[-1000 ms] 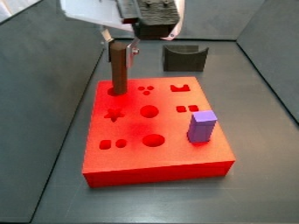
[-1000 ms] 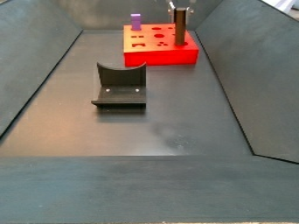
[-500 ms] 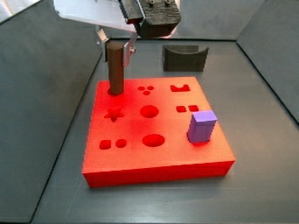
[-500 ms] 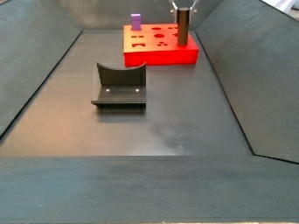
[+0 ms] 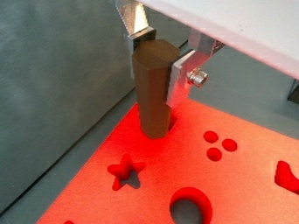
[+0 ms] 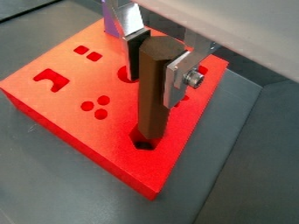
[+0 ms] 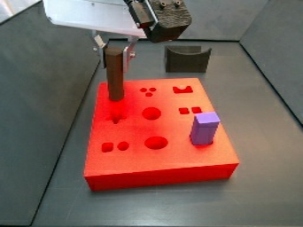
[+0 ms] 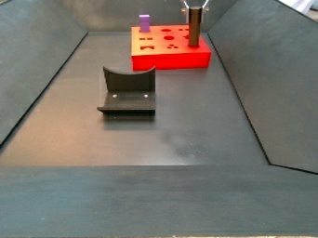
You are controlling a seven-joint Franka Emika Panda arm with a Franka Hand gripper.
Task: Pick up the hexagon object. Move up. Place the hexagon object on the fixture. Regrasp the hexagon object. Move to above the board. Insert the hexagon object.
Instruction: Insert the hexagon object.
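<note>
Peg stands upright with its lower end just above the hexagonal cut-out at a corner of the board, as both wrist views show. The gripper sits over that corner, and its jaws are clamped on the peg's upper part, one silver plate on each side. In a side view the peg hangs just above the board near the star cut-out, with the gripper at its top.

Progress, as judged: pick-up, the placing on the fixture, the regrasp and the move above the board appear complete, since the fixture stands empty and well apart from the board. Insertion is under way. The peg is not in the cut-out yet; its whole length is above the surface. Remaining: lower the peg into the cut-out and release it.

A purple block stands on the board, clear of the work.
</note>
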